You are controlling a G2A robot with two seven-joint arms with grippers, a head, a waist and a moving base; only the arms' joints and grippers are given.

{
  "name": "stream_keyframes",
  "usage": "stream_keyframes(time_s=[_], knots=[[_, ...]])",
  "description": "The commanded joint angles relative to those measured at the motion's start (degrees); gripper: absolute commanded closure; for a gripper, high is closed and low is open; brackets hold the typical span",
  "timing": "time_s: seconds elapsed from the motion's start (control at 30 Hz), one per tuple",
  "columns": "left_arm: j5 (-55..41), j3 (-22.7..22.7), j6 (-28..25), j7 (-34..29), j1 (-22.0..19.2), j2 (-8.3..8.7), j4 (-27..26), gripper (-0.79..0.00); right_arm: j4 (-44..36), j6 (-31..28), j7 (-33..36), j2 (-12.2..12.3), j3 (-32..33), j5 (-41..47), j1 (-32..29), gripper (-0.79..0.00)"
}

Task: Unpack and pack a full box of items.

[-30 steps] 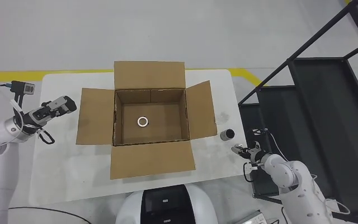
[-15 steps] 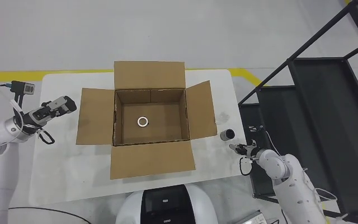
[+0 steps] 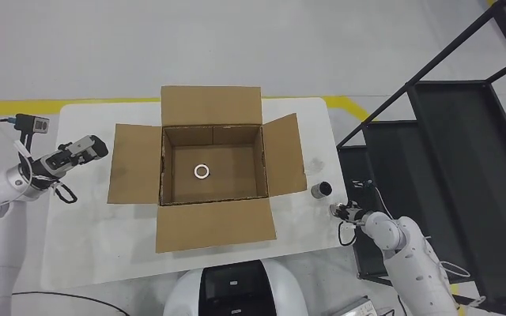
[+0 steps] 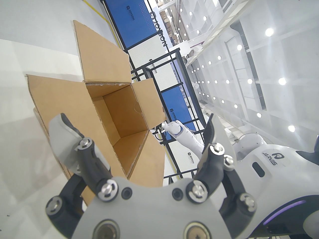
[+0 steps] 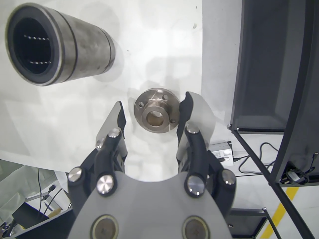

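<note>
An open cardboard box stands mid-table with its flaps spread; a small metal ring lies on its floor. By the table's right edge stands a steel cylinder sleeve, seen close in the right wrist view. Beside it lies a small flanged metal bushing, flat on the table. My right gripper is open around this bushing, one finger at its rim and the other a little apart; from above it sits just below the cylinder. My left gripper hangs open and empty left of the box.
A dark metal shelving rack stands close off the table's right edge, beside the right arm. Bare white tabletop runs left of the box and in front of it. Cables and a small device lie on the floor below.
The right arm has come down toward the bushing, its gripper staying near the cylinder. The left arm and the box are unchanged.
</note>
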Motion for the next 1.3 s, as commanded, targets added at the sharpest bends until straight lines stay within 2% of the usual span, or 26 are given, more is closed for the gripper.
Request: stream_keyframes(time_s=[0.0,0.17,0.3,0.47,0.6,0.97,1.27], knots=[[0.00,0.00,0.00,0.00,0.00,0.00,0.00,-0.785,0.43,0.44,-0.14,0.02,-0.10,-0.31,0.23,-0.486],[0.00,0.00,0.00,0.00,0.00,0.00,0.00,-0.785,0.69,1.28,-0.08,0.08,-0.66,-1.30,0.63,-0.474],[0.00,0.00,0.00,0.00,0.00,0.00,0.00,-0.785,0.84,1.54,-0.07,0.12,-0.90,-1.40,0.66,-0.369],[0.00,0.00,0.00,0.00,0.00,0.00,0.00,-0.785,0.54,1.77,-0.12,0.23,-0.87,-1.67,0.30,-0.203],[0.00,0.00,0.00,0.00,0.00,0.00,0.00,-0.785,-0.51,1.82,-0.43,0.32,-0.61,-1.60,-0.29,-0.012],[0.00,0.00,0.00,0.00,0.00,0.00,0.00,-0.785,-7.13,-0.43,-0.08,0.71,1.67,1.42,-4.22,0.000],[0.00,0.00,0.00,0.00,0.00,0.00,0.00,-0.785,-12.50,-4.72,2.40,0.83,0.57,5.38,-7.02,0.000]])
